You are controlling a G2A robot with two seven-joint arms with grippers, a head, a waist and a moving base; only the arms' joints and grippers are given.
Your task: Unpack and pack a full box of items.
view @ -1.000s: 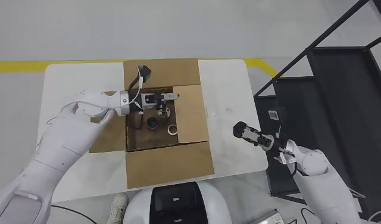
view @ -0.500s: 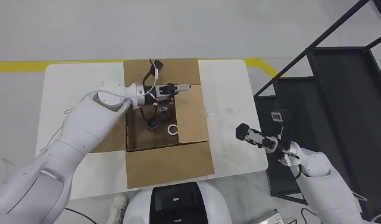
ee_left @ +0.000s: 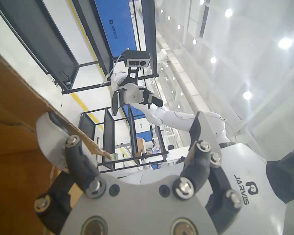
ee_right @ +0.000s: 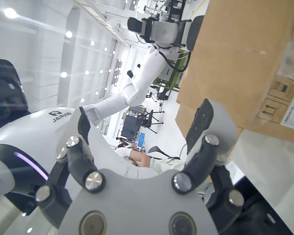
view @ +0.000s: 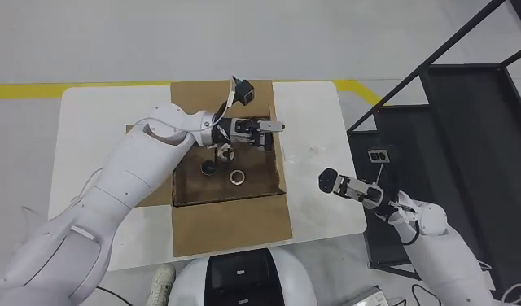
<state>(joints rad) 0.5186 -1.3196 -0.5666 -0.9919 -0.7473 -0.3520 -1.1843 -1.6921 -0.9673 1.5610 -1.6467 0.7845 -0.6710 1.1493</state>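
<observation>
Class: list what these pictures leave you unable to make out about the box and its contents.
Round items in the box: top view, too small and dark to identify.
Box floor beneath the left arm: top view, the arm covers it.
Left end effector: left wrist view, the flap edge overlaps one finger; contact unclear.

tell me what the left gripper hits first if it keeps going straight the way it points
Almost certainly the box's raised right flap. The left gripper has its open tips right at it, and in the left wrist view the cardboard edge lies against one finger. Past the flap there is bare table.
</observation>
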